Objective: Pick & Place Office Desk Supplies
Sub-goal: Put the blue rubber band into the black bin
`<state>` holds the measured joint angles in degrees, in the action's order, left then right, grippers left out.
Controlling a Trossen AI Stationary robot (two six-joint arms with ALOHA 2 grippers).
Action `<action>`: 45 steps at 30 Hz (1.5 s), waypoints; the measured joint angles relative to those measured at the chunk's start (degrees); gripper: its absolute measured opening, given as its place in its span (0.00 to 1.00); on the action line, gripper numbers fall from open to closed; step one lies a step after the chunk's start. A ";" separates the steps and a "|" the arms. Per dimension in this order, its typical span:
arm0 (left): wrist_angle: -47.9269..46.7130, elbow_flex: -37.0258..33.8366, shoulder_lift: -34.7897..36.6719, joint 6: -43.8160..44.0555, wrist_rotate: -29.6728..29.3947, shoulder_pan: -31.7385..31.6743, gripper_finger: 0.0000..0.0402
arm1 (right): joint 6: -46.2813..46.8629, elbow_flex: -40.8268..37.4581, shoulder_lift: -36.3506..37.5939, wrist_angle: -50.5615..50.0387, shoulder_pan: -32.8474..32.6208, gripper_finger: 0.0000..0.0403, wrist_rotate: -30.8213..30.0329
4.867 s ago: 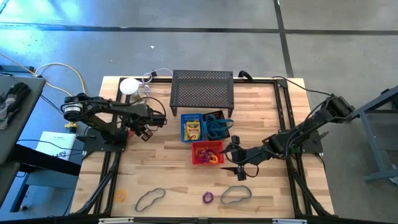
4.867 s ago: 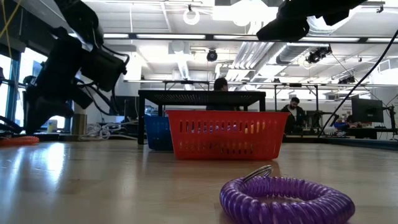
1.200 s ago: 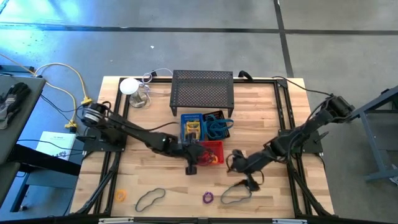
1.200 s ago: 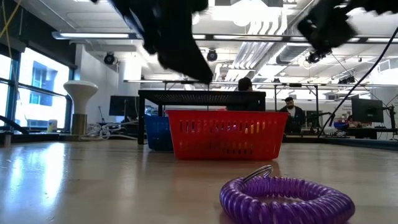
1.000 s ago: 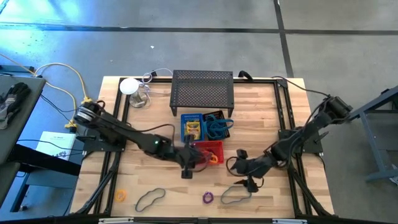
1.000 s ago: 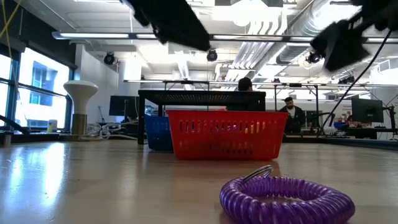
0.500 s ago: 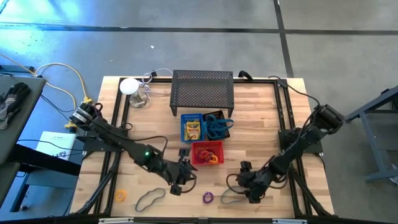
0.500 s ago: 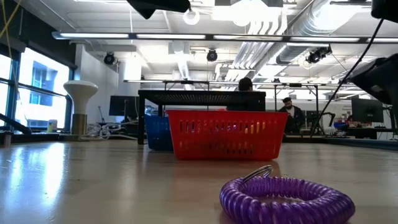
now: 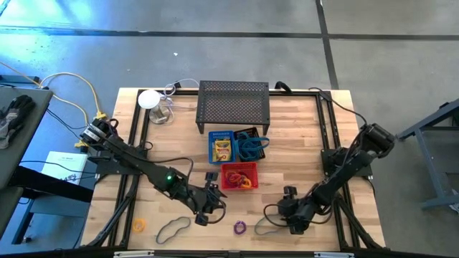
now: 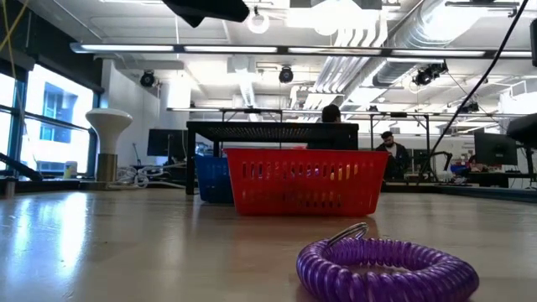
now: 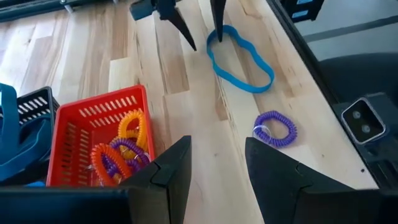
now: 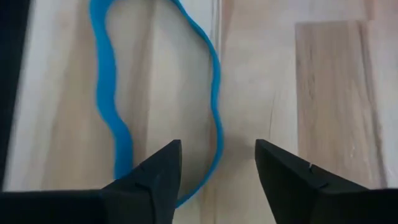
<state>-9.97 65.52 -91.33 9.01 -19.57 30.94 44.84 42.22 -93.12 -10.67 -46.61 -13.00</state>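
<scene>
Wooden table (image 9: 301, 136) lay under us; our right gripper (image 12: 214, 165), fingers apart and empty, hovered over the blue looped cord (image 12: 109, 124); left gripper (image 11: 214, 165) parted, empty, lower-centre.

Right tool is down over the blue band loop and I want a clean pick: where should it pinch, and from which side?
Pinch one strand of the blue band loop, straight from above. It lies flat, thin and apart from the purple coil ring, and the right tool stands open astride that strand's near end already.
</scene>
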 joint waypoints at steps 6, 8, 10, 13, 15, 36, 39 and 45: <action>-0.99 0.00 -0.02 0.18 0.14 0.00 0.36 | -1.67 0.21 -3.44 3.69 0.11 0.44 -0.08; -0.99 0.00 -0.02 1.16 0.15 0.00 0.36 | -3.08 0.22 -3.50 3.86 0.11 0.42 -0.32; -1.12 0.00 -0.02 1.34 0.14 0.00 0.36 | -4.43 0.22 -3.54 3.77 0.06 0.39 -1.36; -1.59 0.00 -0.03 1.37 0.13 0.00 0.36 | -6.00 0.15 -3.57 3.52 0.07 0.31 -2.08; -1.58 0.00 -0.04 1.39 0.13 0.00 0.36 | -6.22 0.13 -3.49 3.03 0.09 0.24 -2.66; -1.82 -0.02 -0.37 2.13 0.09 0.00 0.36 | -1.54 7.17 9.31 -26.95 0.62 0.01 -27.60; -2.07 -0.02 -0.37 1.73 0.08 0.00 0.36 | -1.95 7.39 11.66 -28.19 1.98 0.01 -36.49; -2.06 -0.02 -0.37 1.71 0.09 0.00 0.36 | -11.36 7.41 14.75 -22.72 6.26 0.01 -57.77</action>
<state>-12.03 65.49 -91.70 10.72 -19.49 30.94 33.48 49.63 -78.37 -33.39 -40.35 -70.77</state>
